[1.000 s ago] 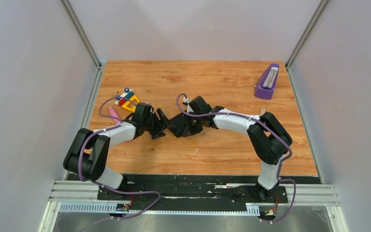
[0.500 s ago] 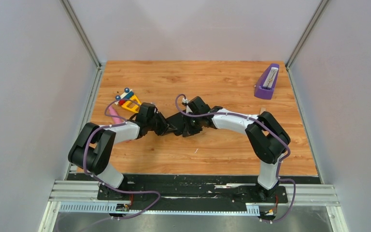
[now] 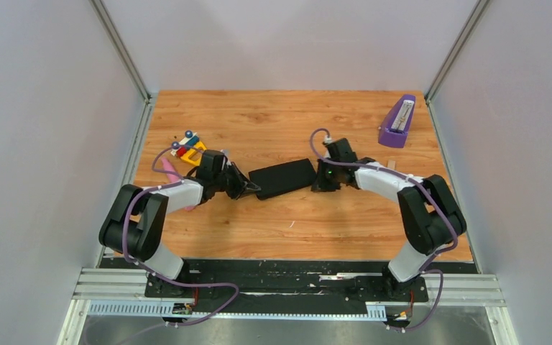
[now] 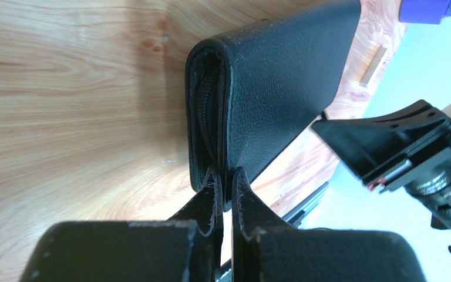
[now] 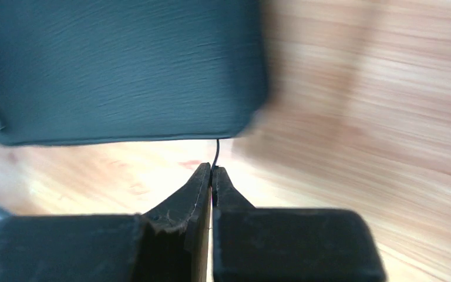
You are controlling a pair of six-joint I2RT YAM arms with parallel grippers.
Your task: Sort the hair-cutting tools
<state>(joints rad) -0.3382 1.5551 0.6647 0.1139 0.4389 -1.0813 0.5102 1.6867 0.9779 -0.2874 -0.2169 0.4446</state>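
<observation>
A black zip case (image 3: 282,177) lies in the middle of the wooden table. My left gripper (image 3: 253,189) is shut on the case's left end; in the left wrist view the fingertips (image 4: 214,182) pinch the edge of the case (image 4: 270,88) beside its zip. My right gripper (image 3: 318,184) is at the case's right end. In the right wrist view it (image 5: 212,170) is shut on a thin black pull (image 5: 218,151) that hangs from the case (image 5: 123,70). The hair-cutting tools are out of view.
A purple wedge-shaped object (image 3: 397,122) stands at the back right. A colourful toy (image 3: 189,149) and a pink tube (image 3: 168,170) lie by the left arm. A small wooden block (image 3: 390,164) sits near the right arm. Grey walls close in three sides.
The right arm has drawn back to the right, uncovering the case. The left gripper has shut on the case's left end.
</observation>
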